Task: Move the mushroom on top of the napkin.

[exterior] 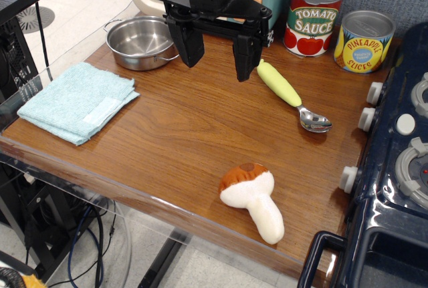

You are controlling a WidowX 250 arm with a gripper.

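The plush mushroom [254,198] lies on its side near the table's front edge, brown-orange cap toward the back left, cream stem pointing front right. The light blue-teal napkin [77,101] is folded at the left edge, with a pale label on top. My black gripper [219,57] hangs above the back middle of the table, open, nothing between its two fingers. It is well behind the mushroom and to the right of the napkin.
A steel pot [142,42] stands at the back left, just behind the napkin. A yellow-green-handled spoon [292,95] lies right of the gripper. Tomato sauce can [313,18] and pineapple can [364,41] stand at the back right. A dark toy stove [394,168] borders the right side.
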